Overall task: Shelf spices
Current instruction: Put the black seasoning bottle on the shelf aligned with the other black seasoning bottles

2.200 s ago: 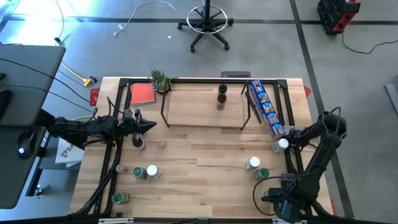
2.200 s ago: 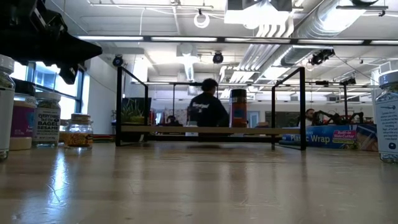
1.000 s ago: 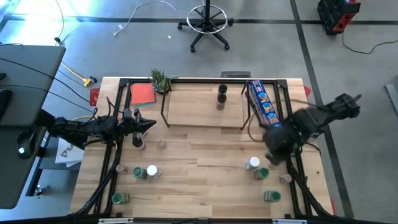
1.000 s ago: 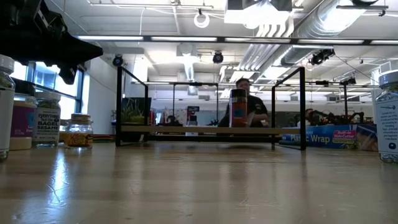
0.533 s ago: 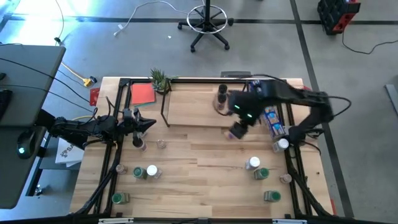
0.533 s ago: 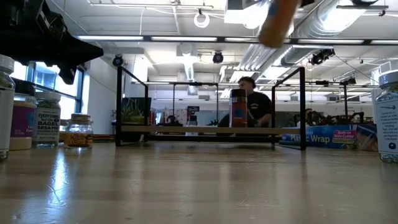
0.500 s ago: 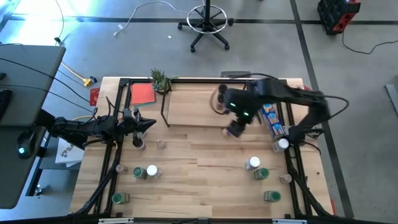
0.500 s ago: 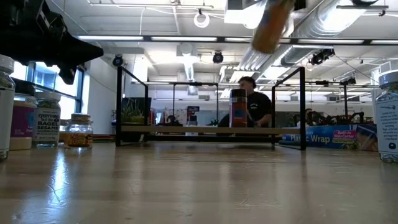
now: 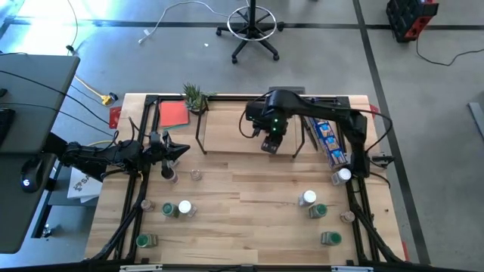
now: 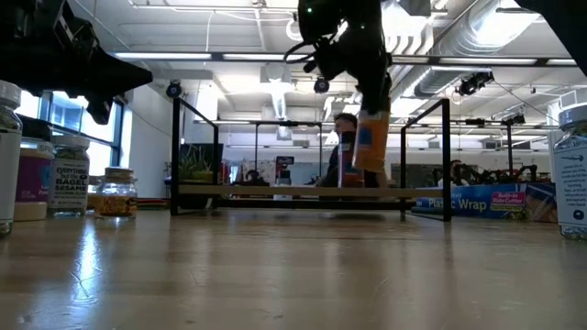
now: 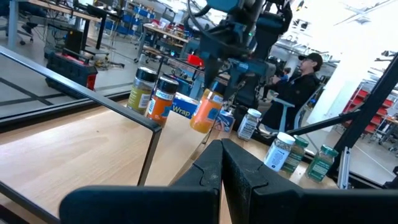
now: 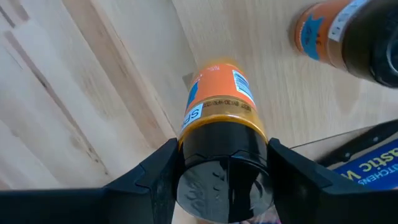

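My right gripper (image 9: pixel 269 140) is over the near part of the light-wood shelf (image 9: pixel 231 130), shut on an orange spice jar (image 12: pixel 217 99) with a black lid. In the low view that jar (image 10: pixel 371 142) hangs a little above the shelf board. Two more jars (image 11: pixel 151 96) stand on the shelf beside it. My left gripper (image 9: pixel 181 151) is shut and touches nothing, level above the table's left side. Several jars stand on the table near it (image 9: pixel 170 175) and at the right (image 9: pixel 306 198). My right gripper pinches the orange jar by its black lid (image 12: pixel 224 186), one finger (image 12: pixel 163 171) on each side of it. The fingers come from above, pointing down. The jar hangs below them, lifted clear and slightly tilted, its base just over the shelf board.
A long blue printed box (image 9: pixel 325 132) lies along the shelf's right side. A small potted plant (image 9: pixel 194 97) and a red card (image 9: pixel 173 113) sit at the far left. The shelf's black wire frame (image 10: pixel 174 151) rises around the board. People show in the room behind.
My right gripper, open at first and now shut on the orange jar, has swung from the table's right side toward the far edge and left, over the shelf. It has come down, so the jar has dropped from high up to just over the board and stands nearer upright.
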